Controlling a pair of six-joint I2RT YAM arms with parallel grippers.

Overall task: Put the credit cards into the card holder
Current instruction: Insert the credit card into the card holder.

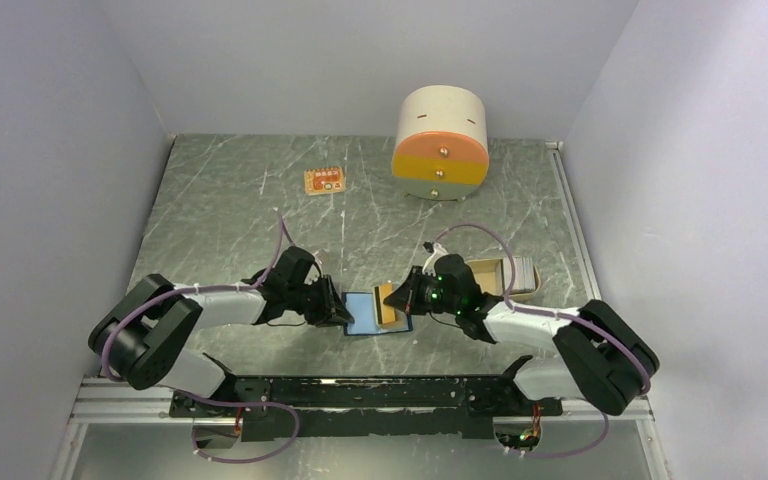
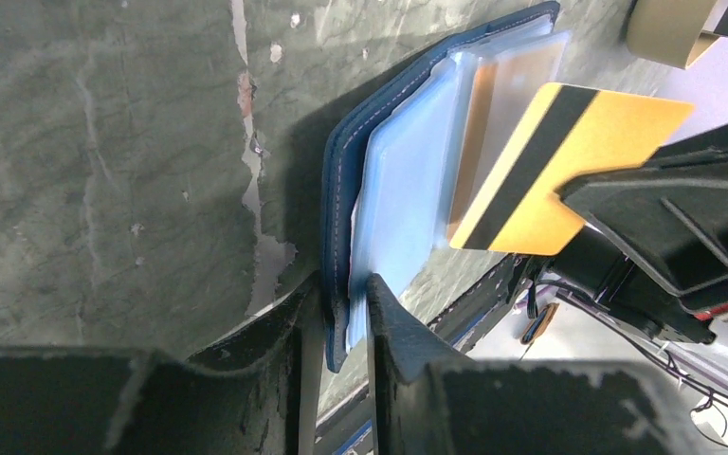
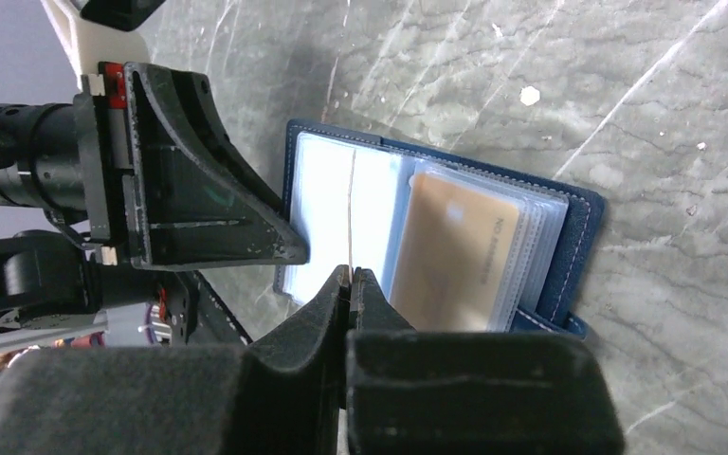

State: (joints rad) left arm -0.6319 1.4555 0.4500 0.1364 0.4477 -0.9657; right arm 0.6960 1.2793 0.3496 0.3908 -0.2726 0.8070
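Your right gripper [image 3: 351, 282] was pressed fully together on one long edge of a gold credit card [image 2: 569, 161] with a black stripe, holding it angled over the open card holder [image 3: 569, 237]. The holder lay spread flat at the middle of the table's [image 1: 260, 230] near edge, between your two arms. Your left gripper [image 2: 344, 308] stood only narrowly parted, straddling the navy cover and clear sleeves [image 2: 408, 180] at one edge. You could not tell whether it pinched them or merely bracketed them. A tan card [image 3: 455, 256] sat in one sleeve.

The card looked light, stiff and slick, so the long-edge pinch suited it and left the leading edge free. The sleeves were probably limp, their mouths prone to closing, and the holder light enough to skid unless pinned.

No sleeve mouth could be made out. From your right wrist the held card showed only as a thin line. The small box [image 1: 505, 275] near the table's right edge was too small to read.
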